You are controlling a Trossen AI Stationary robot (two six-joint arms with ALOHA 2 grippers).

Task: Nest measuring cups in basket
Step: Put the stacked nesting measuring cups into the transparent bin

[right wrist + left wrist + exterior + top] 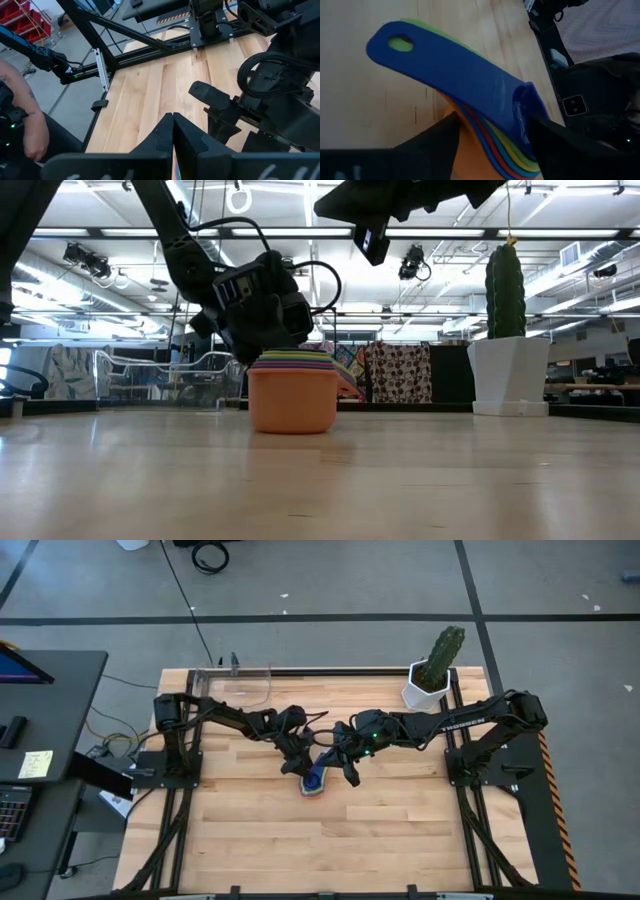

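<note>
A green cactus (446,646) stands upright in a white pot (424,689) at the wooden table's (250,830) far corner.

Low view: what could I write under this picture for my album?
Left gripper lowered around a nested stack of measuring cups on the table.

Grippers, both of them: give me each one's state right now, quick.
Left gripper: open, its fingers either side of the stack of nested coloured plastic measuring cups, not clamped.
Right gripper: shut, holding nothing, above the stack.

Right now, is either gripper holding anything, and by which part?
The left gripper straddles the stacked rims of the nested plastic measuring cups, fingers not yet clamped. The right gripper is shut and empty.
</note>
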